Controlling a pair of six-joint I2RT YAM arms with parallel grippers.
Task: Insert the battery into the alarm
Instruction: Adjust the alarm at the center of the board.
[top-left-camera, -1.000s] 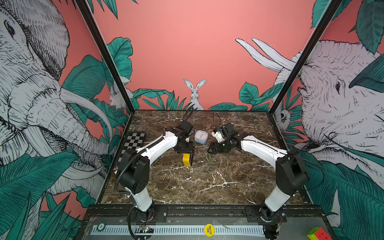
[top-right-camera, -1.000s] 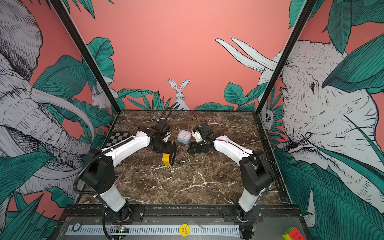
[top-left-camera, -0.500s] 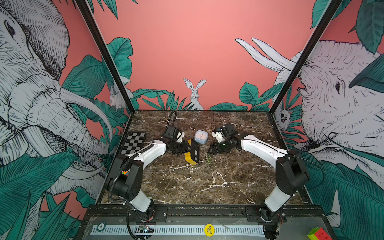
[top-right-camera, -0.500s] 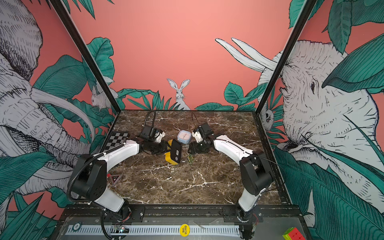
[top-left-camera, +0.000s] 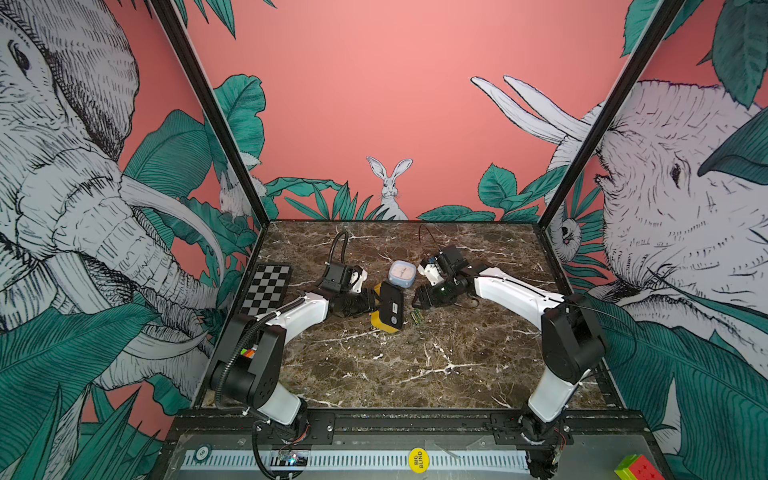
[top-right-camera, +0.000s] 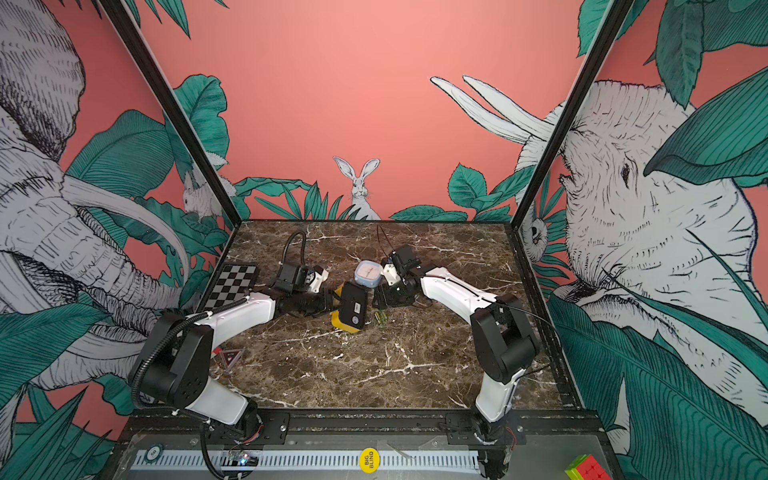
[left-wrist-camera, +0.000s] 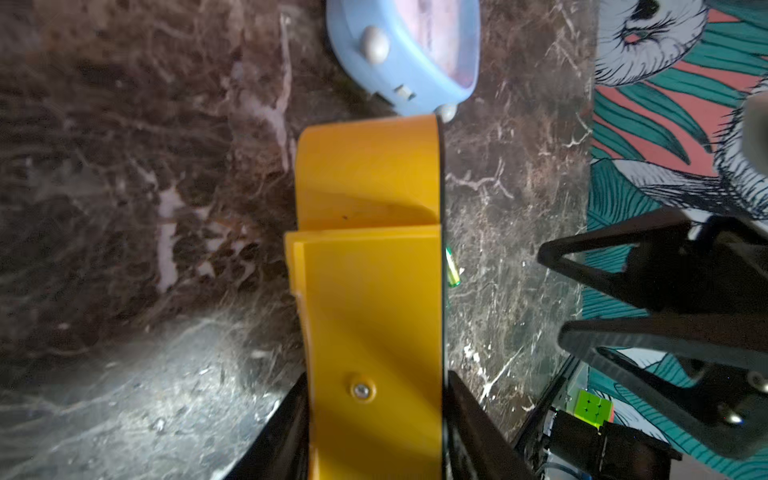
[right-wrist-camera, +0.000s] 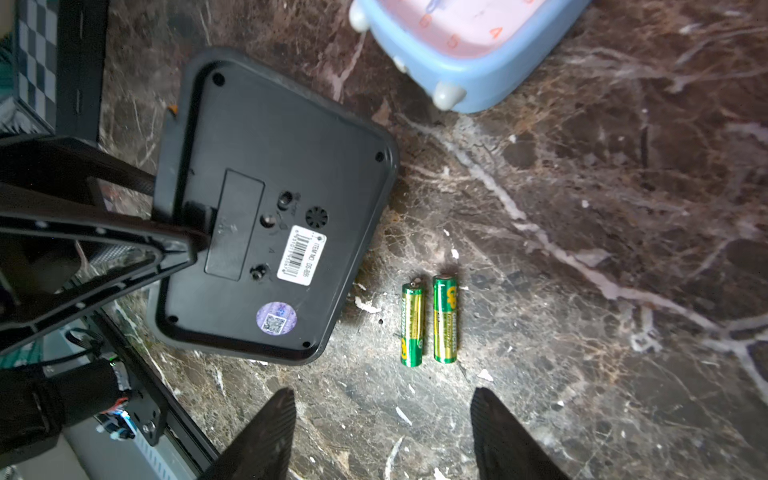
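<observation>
Your left gripper (left-wrist-camera: 378, 395) is clamped on the alarm (top-left-camera: 392, 307), one finger flat on the yellow front, the other on the black back. The alarm stands on its edge on the marble table (right-wrist-camera: 582, 249), a bit tilted, with the black back turned to your right arm. On that back the rectangular battery cover (right-wrist-camera: 235, 224) looks closed, and the left finger's tip reaches its edge. Your right gripper (right-wrist-camera: 382, 392) hangs low with the fingers spread wide and nothing between them. Two green-and-gold batteries (right-wrist-camera: 428, 322) lie flat side by side, parallel and just apart, beyond the tips of those spread fingers. In both top views they sit just beside the alarm's lower corner on the right arm's side, not touching it. A blue clock (top-left-camera: 402, 272) with a pink face sits toward the back wall, right by the alarm's far end; can't tell if they touch.
</observation>
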